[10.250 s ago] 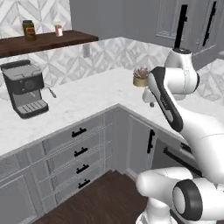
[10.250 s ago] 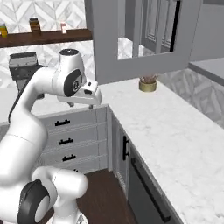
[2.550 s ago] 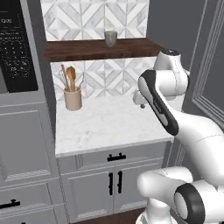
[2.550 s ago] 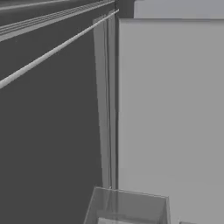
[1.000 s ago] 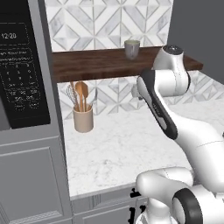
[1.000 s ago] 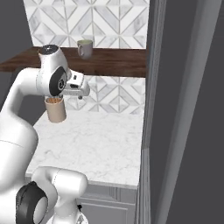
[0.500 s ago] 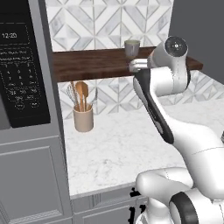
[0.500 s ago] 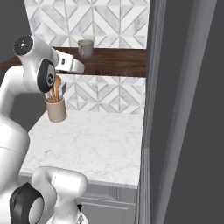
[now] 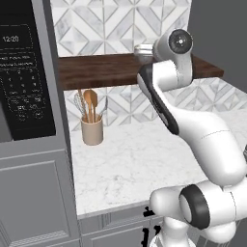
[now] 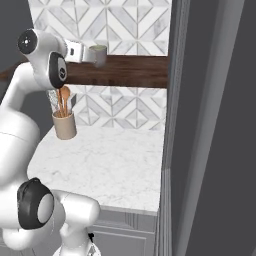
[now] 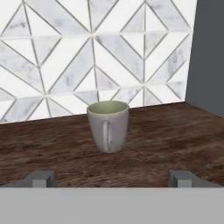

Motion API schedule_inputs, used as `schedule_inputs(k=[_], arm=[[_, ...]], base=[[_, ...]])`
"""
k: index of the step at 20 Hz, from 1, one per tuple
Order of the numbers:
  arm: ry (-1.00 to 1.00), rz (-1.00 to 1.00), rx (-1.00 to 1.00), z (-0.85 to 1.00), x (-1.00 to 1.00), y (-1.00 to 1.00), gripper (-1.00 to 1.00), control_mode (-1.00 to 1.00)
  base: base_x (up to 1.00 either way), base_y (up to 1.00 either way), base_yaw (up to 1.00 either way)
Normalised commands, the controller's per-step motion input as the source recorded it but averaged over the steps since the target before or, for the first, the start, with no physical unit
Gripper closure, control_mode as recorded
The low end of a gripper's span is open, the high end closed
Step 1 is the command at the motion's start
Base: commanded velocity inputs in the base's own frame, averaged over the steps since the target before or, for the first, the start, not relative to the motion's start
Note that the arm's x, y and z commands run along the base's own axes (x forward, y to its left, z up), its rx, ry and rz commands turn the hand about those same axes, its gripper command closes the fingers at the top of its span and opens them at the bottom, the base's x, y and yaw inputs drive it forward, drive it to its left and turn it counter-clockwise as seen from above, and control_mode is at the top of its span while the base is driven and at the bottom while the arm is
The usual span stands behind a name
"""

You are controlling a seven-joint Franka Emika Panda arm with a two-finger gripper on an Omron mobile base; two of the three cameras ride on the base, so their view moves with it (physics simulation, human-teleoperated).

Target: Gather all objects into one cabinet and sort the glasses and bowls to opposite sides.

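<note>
The handled cup stands upright on the dark wooden shelf, handle facing the hand camera. The gripper is level with it, jaws spread fully and empty, fingertips short of the cup, aligned to straddle it.

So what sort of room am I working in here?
A home kitchen, by the look of it: a marble-look counter under a patterned tile backsplash, a utensil crock with wooden spoons, a built-in microwave, and a handled cup on a dark wooden shelf.
</note>
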Motion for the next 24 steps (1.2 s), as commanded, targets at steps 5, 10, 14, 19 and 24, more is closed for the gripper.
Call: schedule_inputs(k=[5,10,14,19,24], arm=[[0.01,0.10,0.01,-0.21,0.46,0.00,-1.00,-1.00],[0.00,0.09,0.01,-0.11,0.27,0.00,-1.00,-1.00],[0.01,0.00,0.00,0.00,0.07,0.00,-1.00,-1.00],[0.02,-0.22,0.00,0.00,0.28,0.07,-1.00,-1.00],[0.01,0.00,0.00,0.00,0.14,0.00,-1.00,-1.00]], base=[[0.00,0.00,0.00],[0.00,0.00,0.00],[0.00,0.00,0.00],[0.00,0.00,0.00],[0.00,0.00,0.00]])
